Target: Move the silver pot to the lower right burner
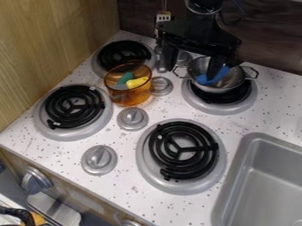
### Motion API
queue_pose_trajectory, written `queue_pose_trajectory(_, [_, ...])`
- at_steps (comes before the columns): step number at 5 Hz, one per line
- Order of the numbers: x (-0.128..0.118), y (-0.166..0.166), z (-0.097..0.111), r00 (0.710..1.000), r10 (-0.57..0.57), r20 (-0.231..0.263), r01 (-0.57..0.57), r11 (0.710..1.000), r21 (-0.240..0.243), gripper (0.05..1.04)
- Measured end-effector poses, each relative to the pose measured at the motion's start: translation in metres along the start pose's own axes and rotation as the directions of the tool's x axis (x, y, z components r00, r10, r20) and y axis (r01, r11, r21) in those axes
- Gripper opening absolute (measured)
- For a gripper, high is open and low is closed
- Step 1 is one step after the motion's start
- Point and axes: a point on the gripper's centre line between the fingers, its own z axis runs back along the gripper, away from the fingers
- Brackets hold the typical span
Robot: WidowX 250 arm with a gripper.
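The black gripper [191, 65] hangs over the back of the stove, open, one finger left of the silver pot and the other over the pot's opening. The silver pot [226, 83] sits upright on the upper right burner, with a small handle on each side and a blue object [213, 76] inside. Whether the gripper touches the pot, I cannot tell. Toward the front, the lower right burner [184, 151] has a black coil with nothing on it.
An orange see-through pot [128, 90] holding green and yellow items stands between the left burners and the knobs. A grey sink [265, 181] lies at the right front. Wooden wall [53, 39] at left.
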Motion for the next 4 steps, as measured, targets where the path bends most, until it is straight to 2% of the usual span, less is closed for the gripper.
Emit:
queue_pose_trajectory(1, [-0.004, -0.001, -0.009, 1.000, -0.011, -0.029, 0.011, 1.000, 0.007, 1.000])
queue_pose_trajectory(2, [-0.002, -0.012, -0.020, 0.989, -0.140, -0.047, 0.139, 0.990, -0.034, 1.000])
queue_pose_trajectory(3, [0.004, -0.020, -0.027, 0.946, -0.326, 0.006, 0.325, 0.944, -0.057, 1.000])
queue_pose_trajectory(4, [0.007, -0.031, -0.027, 0.887, -0.456, 0.066, 0.460, 0.885, -0.068, 1.000])
